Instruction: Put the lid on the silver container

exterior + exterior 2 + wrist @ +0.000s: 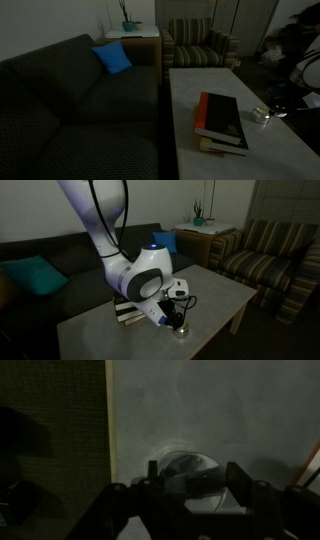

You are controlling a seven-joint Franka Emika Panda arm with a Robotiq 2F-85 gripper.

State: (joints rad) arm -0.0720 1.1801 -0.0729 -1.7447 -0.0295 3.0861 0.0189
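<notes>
My gripper hangs low over the white table, near its edge. In the wrist view its two dark fingers press on both sides of the round, pale silvery lid. A lighter shiny crescent of the silver container shows just beneath the lid. In both exterior views the small silver container stands on the table beside the book stack. My gripper is right at it, also seen as a dark shape. The frames are dark, so I cannot tell whether the lid rests on the container.
A red-and-black book stack lies on the white table close to the container. A dark sofa with a blue pillow runs along the table. A striped armchair stands behind it.
</notes>
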